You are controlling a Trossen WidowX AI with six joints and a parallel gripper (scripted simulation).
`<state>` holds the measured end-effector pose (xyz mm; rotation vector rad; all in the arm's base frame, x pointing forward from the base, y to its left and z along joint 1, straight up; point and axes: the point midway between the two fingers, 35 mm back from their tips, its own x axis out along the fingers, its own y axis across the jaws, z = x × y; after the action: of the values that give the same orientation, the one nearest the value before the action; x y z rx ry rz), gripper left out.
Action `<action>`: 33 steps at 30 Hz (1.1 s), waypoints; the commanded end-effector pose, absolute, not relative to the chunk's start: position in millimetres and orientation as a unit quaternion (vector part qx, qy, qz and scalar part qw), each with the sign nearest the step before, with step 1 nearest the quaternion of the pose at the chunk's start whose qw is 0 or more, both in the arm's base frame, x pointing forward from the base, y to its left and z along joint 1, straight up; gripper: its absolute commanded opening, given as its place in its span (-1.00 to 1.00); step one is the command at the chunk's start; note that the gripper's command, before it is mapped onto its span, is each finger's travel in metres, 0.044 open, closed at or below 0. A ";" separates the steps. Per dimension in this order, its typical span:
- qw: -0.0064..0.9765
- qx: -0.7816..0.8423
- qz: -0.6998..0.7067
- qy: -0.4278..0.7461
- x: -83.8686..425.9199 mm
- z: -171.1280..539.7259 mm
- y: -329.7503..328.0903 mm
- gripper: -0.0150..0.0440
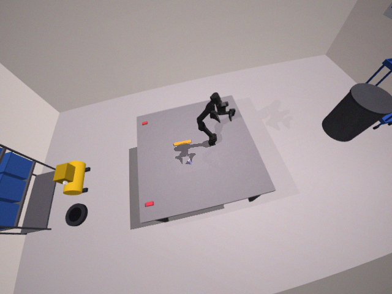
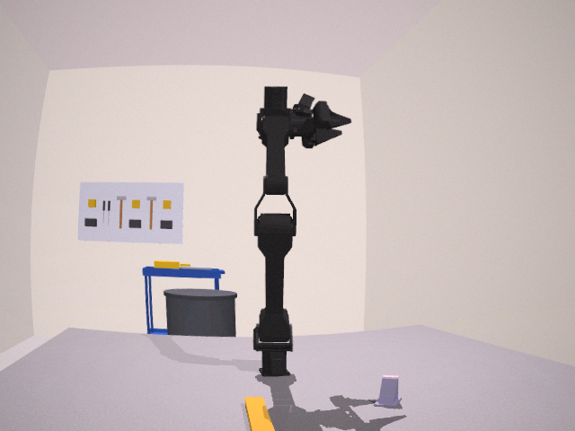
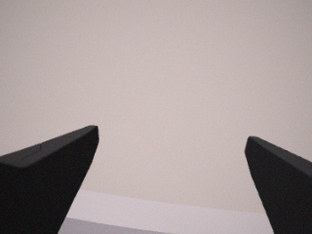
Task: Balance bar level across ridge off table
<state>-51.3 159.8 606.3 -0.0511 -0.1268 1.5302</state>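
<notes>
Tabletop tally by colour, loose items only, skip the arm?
Orange: 1, bar
Lavender: 1, ridge
Red: 2, flat markers
Total: 4
Gripper is open, holding nothing.

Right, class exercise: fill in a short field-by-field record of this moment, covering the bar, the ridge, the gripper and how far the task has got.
bar: orange bar lying flat on the grey table, not on the ridge
ridge: small pale lilac ridge standing on the table, apart from the bar
gripper: gripper raised high above the table on the upright arm, fingers wide apart, holding nothing
wrist view: only wall and floor between the fingers; neither bar nor ridge visible
progress: bar not yet picked up
</notes>
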 end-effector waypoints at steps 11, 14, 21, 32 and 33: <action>0.745 -0.042 0.661 -0.077 -56.9 601.1 173.0 0.58; 0.753 -0.043 0.652 -0.078 -56.4 600.1 177.4 0.58; 0.771 -0.049 0.630 -0.082 -54.4 596.9 188.5 0.58; 0.790 -0.072 0.600 -0.098 -50.0 590.0 206.9 0.58; 0.791 -0.068 0.601 -0.097 -49.2 590.0 207.6 0.58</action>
<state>-50.0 203.8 591.2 -0.1560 -0.2095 1.2964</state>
